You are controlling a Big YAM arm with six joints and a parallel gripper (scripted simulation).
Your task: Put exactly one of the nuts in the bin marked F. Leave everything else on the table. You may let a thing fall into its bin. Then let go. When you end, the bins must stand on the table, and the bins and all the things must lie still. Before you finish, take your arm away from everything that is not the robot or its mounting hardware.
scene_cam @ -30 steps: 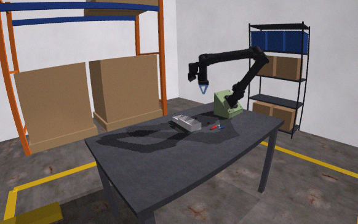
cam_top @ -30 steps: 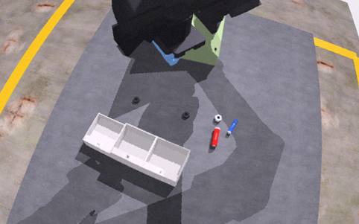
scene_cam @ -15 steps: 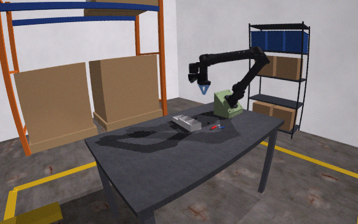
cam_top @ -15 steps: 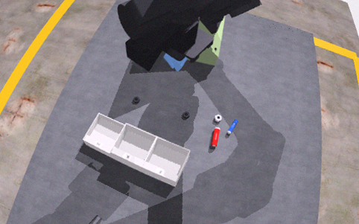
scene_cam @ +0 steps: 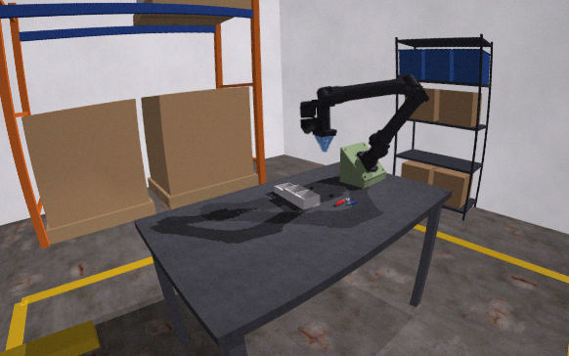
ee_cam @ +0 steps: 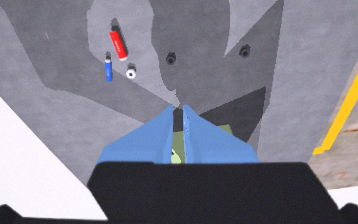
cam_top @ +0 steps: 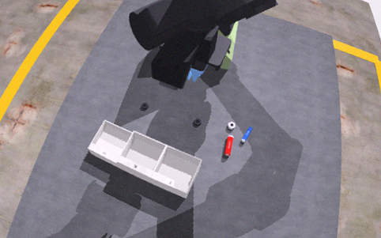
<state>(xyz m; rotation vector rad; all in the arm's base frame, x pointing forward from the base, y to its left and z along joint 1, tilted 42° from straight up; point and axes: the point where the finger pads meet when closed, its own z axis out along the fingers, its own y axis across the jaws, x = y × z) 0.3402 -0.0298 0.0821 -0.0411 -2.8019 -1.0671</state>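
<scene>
Three joined white compartments point(cam_top: 142, 170) point(scene_cam: 307, 203) sit lower left of centre in the top view, with nothing visible inside. Above them lie two dark nuts; the white nut point(cam_top: 231, 126) point(ee_cam: 131, 74) is right of centre, near the red cylinder point(cam_top: 228, 145) point(ee_cam: 118, 45) and blue cylinder point(cam_top: 247, 134) point(ee_cam: 109, 70). My claw point(cam_top: 195, 74) point(scene_cam: 325, 150) point(ee_cam: 178, 111) is nearly closed, holding nothing, above the table.
</scene>
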